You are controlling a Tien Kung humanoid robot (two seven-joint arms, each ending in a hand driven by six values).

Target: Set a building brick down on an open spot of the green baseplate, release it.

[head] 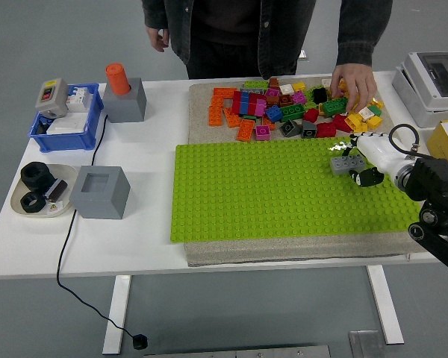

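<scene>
Over the right end of the green baseplate, close to its far edge, a grey brick lies with its long axis running left to right, roughly parallel to the baseplate's far edge. It is a small oblong block, studs up, and pale glints show on its top. The right hand, white with dark fingertips, comes in from the right on a black arm and has its fingers closed on the brick's right end; whether the brick already touches the studs cannot be told. Beyond the baseplate's far edge, a person's hand rests on the pile of coloured bricks at the mat's far right.
</scene>
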